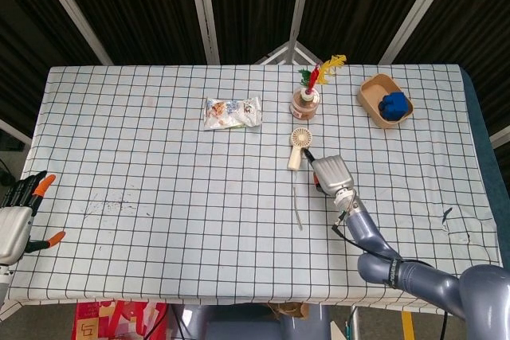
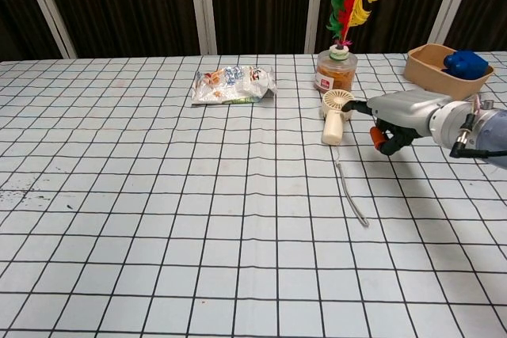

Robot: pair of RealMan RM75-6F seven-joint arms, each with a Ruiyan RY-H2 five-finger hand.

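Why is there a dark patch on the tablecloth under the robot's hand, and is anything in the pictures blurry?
Chest view: the right hand blocks the overhead light, so a soft grey shadow falls on the tablecloth; everything looks sharp. Head view: the lighting is even with no glare, the hand's shadow is barely visible, and the background behind the table is very dark.

Right robot hand [image 1: 332, 173] just beside handheld fan [image 1: 298, 146] on checkered tabletop [image 1: 159, 197]; left robot hand [image 1: 17, 212] at tabletop's left edge, fingers spread, holding nothing.

fan [image 2: 336, 114]: matt cream plastic | snack bag [image 2: 232, 84]: glossy foil | tablecloth [image 2: 158, 195]: smooth checked cloth
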